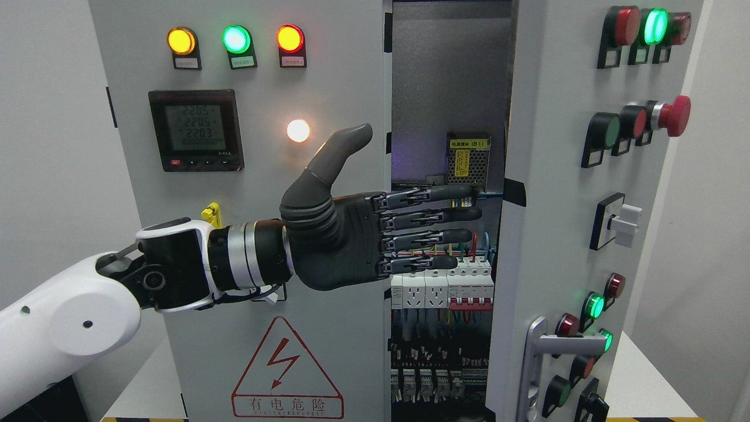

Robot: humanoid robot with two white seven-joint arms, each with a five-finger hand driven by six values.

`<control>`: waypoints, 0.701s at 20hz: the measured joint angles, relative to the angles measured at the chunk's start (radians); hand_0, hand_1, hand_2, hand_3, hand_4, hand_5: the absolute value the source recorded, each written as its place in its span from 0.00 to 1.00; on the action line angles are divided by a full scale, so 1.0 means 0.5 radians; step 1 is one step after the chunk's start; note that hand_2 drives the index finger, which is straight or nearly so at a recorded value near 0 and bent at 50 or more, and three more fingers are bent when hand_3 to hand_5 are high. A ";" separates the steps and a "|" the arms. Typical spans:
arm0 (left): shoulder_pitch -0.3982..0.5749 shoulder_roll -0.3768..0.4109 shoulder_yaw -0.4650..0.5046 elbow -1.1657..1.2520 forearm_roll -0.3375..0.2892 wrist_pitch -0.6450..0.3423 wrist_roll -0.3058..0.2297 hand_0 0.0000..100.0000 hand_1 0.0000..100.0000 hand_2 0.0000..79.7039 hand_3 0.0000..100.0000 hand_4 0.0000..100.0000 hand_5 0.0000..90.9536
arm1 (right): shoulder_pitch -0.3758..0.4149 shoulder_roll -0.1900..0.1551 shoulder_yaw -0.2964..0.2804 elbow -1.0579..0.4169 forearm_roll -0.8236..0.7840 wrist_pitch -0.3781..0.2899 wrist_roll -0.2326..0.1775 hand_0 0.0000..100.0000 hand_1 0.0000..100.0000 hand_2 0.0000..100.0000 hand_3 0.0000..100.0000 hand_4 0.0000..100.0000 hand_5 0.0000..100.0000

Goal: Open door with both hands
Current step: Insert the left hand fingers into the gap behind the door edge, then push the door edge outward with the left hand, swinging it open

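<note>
Grey left hand (pixel 351 234): flat, fingers (pixel 436 218) straight, thumb raised, grasping nothing.
Right door (pixel 556 205): swung partly open, edge beside fingertips.
Left door (pixel 246 205): closed.
Technique: best hooked behind edge, pushed outward, clear of breakers (pixel 442 287).

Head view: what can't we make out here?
- Right hand: out of frame.
- Left hand: whether its fingertips touch the right door edge, depth unclear.
- Meter digits: too small to be sure of.
- Breakers behind the left hand: partly hidden.
- Door handle: its lower end cut by the bottom edge.
</note>
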 measured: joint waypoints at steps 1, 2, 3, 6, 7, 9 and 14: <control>0.002 -0.021 0.009 0.004 -0.001 0.004 0.000 0.00 0.00 0.00 0.00 0.04 0.00 | 0.000 0.000 0.000 0.000 0.000 0.000 0.000 0.00 0.00 0.00 0.00 0.00 0.00; 0.004 -0.039 0.017 0.008 -0.003 0.007 0.000 0.00 0.00 0.00 0.00 0.04 0.00 | 0.000 0.000 0.000 0.000 0.000 0.000 0.000 0.00 0.00 0.00 0.00 0.00 0.00; 0.006 -0.055 0.023 0.011 -0.004 0.010 0.000 0.00 0.00 0.00 0.00 0.04 0.00 | 0.000 0.000 0.000 0.000 0.000 0.000 0.000 0.00 0.00 0.00 0.00 0.00 0.00; 0.010 -0.104 0.041 0.019 -0.009 0.015 0.001 0.00 0.00 0.00 0.00 0.04 0.00 | 0.000 0.000 0.000 0.000 0.000 -0.002 0.000 0.00 0.00 0.00 0.00 0.00 0.00; 0.010 -0.119 0.045 0.020 -0.011 0.017 0.001 0.00 0.00 0.00 0.00 0.04 0.00 | 0.000 0.000 0.000 0.000 0.000 -0.002 0.000 0.00 0.00 0.00 0.00 0.00 0.00; 0.011 -0.150 0.053 0.024 -0.016 0.019 0.003 0.00 0.00 0.00 0.00 0.04 0.00 | 0.000 0.000 0.000 0.000 0.000 -0.002 0.000 0.00 0.00 0.00 0.00 0.00 0.00; 0.013 -0.220 0.068 0.032 -0.030 0.019 0.005 0.00 0.00 0.00 0.00 0.04 0.00 | 0.000 0.000 0.000 0.000 0.000 -0.002 0.000 0.00 0.00 0.00 0.00 0.00 0.00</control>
